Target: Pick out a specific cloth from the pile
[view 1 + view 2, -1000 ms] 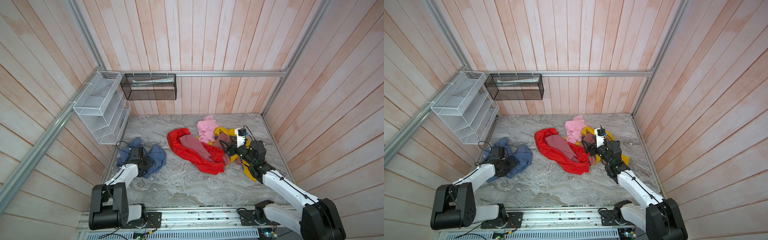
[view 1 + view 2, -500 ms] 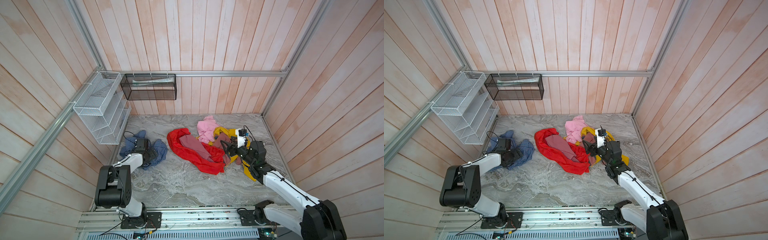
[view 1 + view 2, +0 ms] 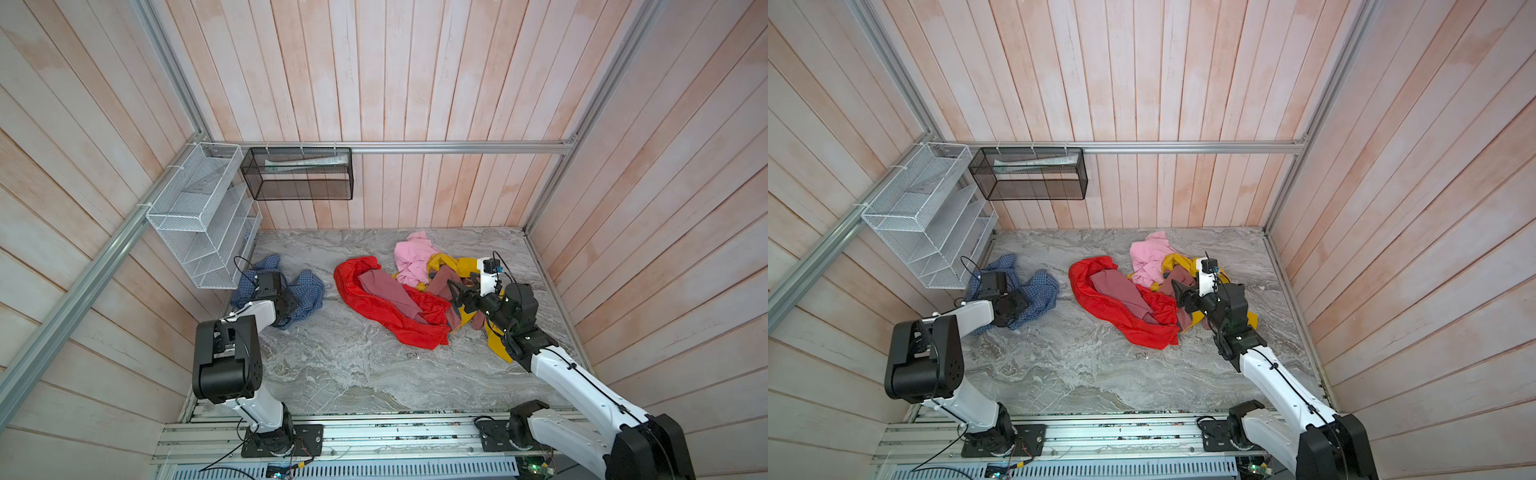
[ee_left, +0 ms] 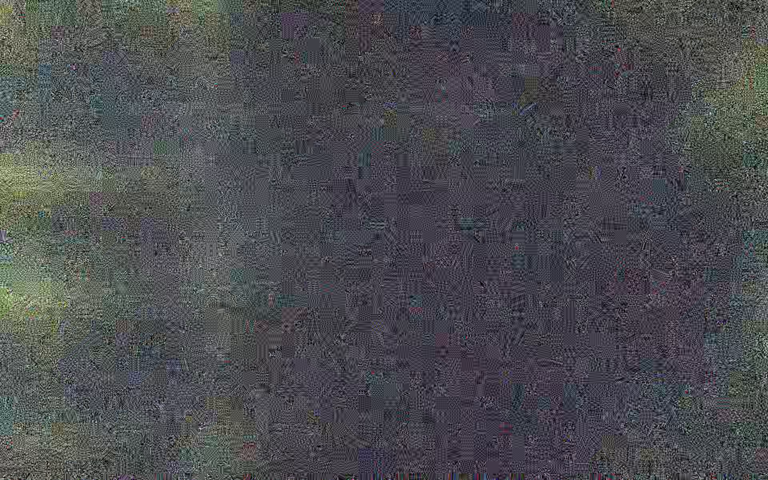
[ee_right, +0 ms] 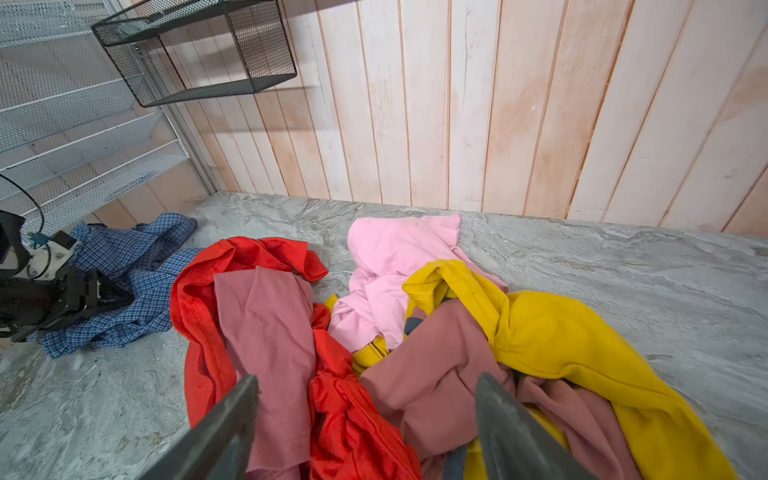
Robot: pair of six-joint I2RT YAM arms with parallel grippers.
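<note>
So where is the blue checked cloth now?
In both top views the blue checked cloth lies at the left, by the white wire rack, apart from the pile.

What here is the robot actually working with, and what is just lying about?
In the job:
blue checked cloth
pile of plain garments
left gripper, at the cloth
right gripper, open above the pile

Lying about:
white wire rack
black mesh basket

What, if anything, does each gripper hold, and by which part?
Nothing in the right gripper: its fingers stand apart over the pile. The left gripper is at the checked cloth; whether it grips cannot be told.
</note>
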